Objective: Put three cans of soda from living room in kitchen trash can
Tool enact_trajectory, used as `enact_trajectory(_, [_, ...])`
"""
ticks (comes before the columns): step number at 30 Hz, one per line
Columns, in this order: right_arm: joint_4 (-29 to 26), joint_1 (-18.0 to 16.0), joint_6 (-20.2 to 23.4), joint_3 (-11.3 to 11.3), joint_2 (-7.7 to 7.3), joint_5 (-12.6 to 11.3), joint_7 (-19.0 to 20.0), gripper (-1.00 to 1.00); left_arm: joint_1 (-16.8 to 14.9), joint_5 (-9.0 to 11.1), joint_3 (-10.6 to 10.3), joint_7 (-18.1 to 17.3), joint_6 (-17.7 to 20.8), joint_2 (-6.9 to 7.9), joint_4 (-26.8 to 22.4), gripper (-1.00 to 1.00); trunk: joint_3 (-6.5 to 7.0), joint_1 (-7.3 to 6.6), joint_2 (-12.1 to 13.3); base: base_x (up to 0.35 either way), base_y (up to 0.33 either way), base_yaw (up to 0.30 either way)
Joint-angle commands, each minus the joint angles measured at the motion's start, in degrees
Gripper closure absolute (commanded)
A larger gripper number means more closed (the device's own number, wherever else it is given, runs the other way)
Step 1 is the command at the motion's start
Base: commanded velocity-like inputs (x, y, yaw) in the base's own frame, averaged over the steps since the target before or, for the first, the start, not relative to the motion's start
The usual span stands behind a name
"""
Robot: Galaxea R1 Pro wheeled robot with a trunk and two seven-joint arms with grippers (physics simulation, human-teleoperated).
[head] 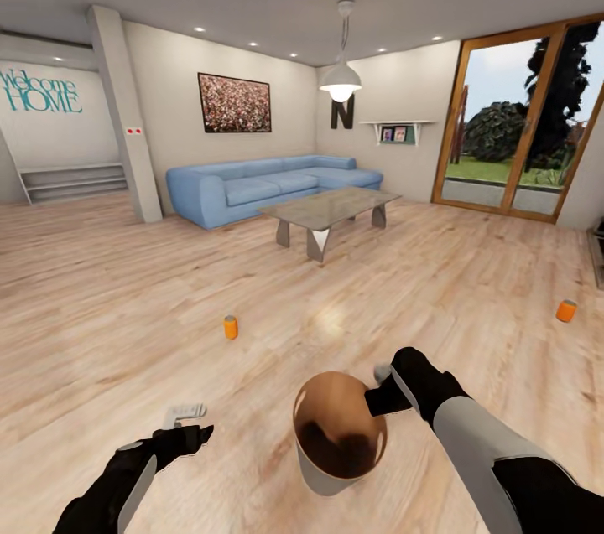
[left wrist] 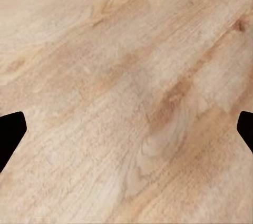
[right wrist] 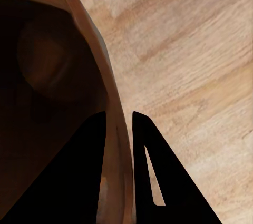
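Head view: we are in the living room, our right tool (head: pixel 379 387) pinching the rim of the tash can (head: pixel 340 438), one finger inside the wall and one outside, as the right wrist view confirms (right wrist: pixel 118 145). Our left tool (head: pixel 186 414) hangs spread over the wood floor (head: pixel 109 291). One orange can of soda (head: pixel 231 327) stands upright beyond the tash can, toward the blue sofa (head: pixel 268 186); a second orange can (head: pixel 567 311) stands upright off to the right, well short of the glass doors (head: pixel 520 123).
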Motion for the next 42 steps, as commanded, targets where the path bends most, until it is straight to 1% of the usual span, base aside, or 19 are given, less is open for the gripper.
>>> enact_trajectory(1, [0.0,0.0,0.2,-0.2,0.01,-1.2,0.2,1.0,0.0,0.0,0.0,0.0,0.0,-0.01,0.0,-1.0,0.01,0.0,0.0,0.274,0.182,0.002])
enact_trajectory(15, [0.0,0.0,-0.6,-0.2,0.06,-1.2,0.2,1.0,0.0,0.0,0.0,0.0,0.0,-0.04,0.0,-1.0,0.01,0.0,0.0,0.274,0.182,-0.002])
enact_trajectory(22, [0.0,0.0,-0.6,-0.2,0.08,-1.2,0.2,1.0,0.0,0.0,0.0,0.0,0.0,-0.02,0.0,-1.0,0.01,0.0,0.0,0.272,0.183,-0.126])
enact_trajectory(33, [0.0,0.0,-0.6,-0.3,0.23,-1.2,0.2,1.0,0.0,0.1,0.1,0.0,0.1,0.02,0.0,-1.0,0.01,0.0,0.0,0.261,0.195,-0.016])
enact_trajectory(42, [0.0,0.0,-0.6,-0.3,0.19,-1.2,0.2,1.0,0.0,0.1,0.1,0.0,0.1,0.02,0.0,-1.0,0.01,0.0,0.0,0.245,0.219,-0.182])
